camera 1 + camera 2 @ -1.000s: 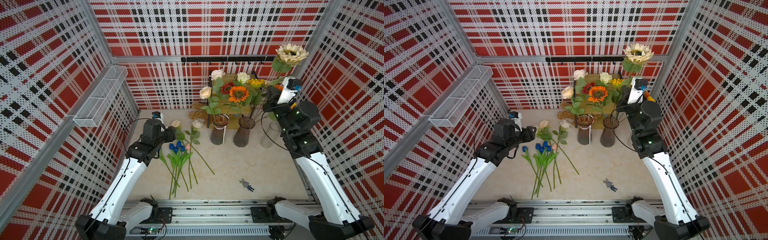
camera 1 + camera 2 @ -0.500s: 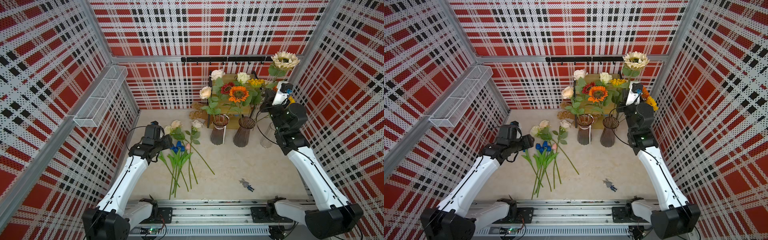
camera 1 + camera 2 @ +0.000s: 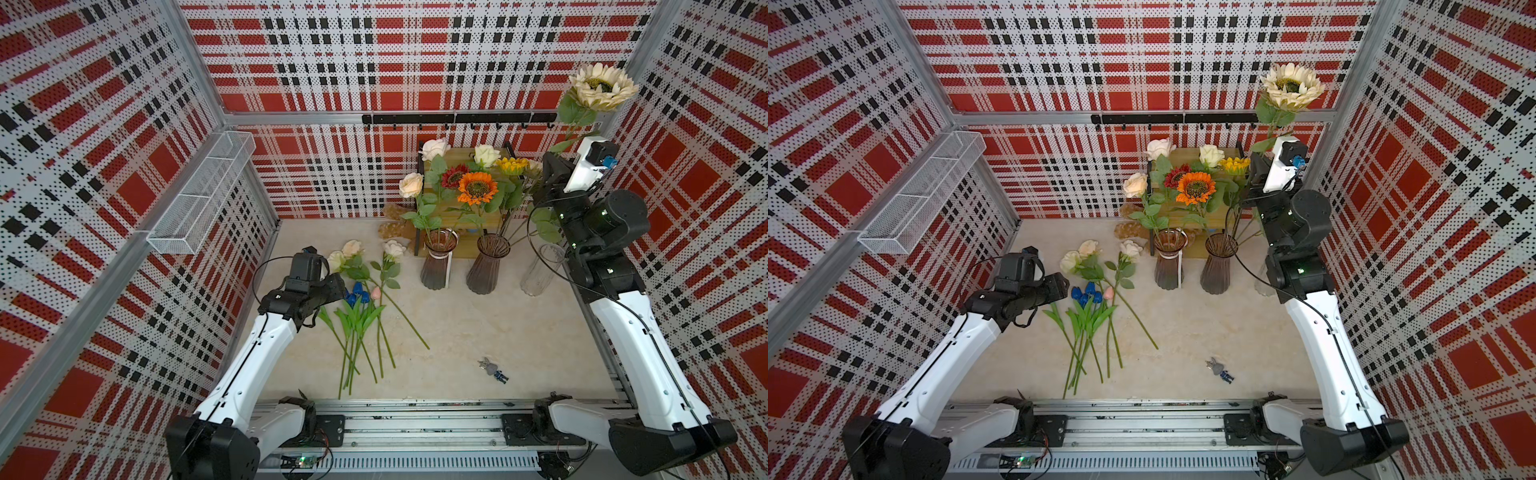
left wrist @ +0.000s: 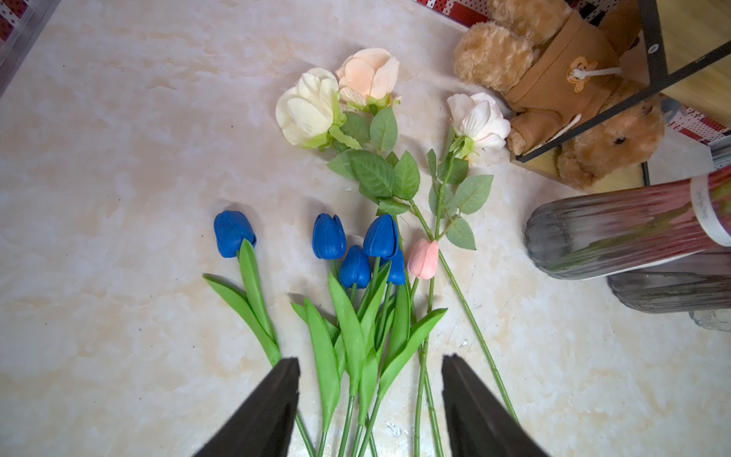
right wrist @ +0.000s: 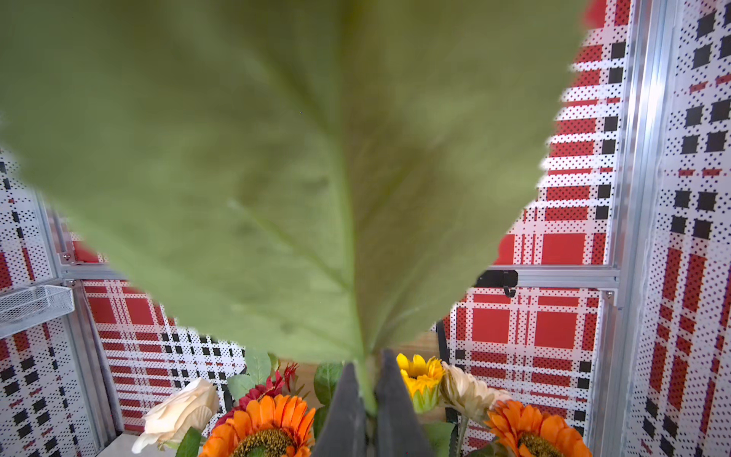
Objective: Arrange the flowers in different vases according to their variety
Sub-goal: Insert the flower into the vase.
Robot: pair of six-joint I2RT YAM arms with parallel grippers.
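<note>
Raised since half a second ago, the cream sunflower (image 3: 602, 87) hangs above the clear vase (image 3: 542, 270), right gripper (image 5: 366, 358) clamped on its stem, while the left gripper (image 4: 370, 362), jaws apart, hovers over blue tulips (image 4: 328, 236) lying well left of that vase.

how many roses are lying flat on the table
3: a cream rose, a peach rose touching it, and a white rose nearest the teddy bear. None look hidden.
</note>
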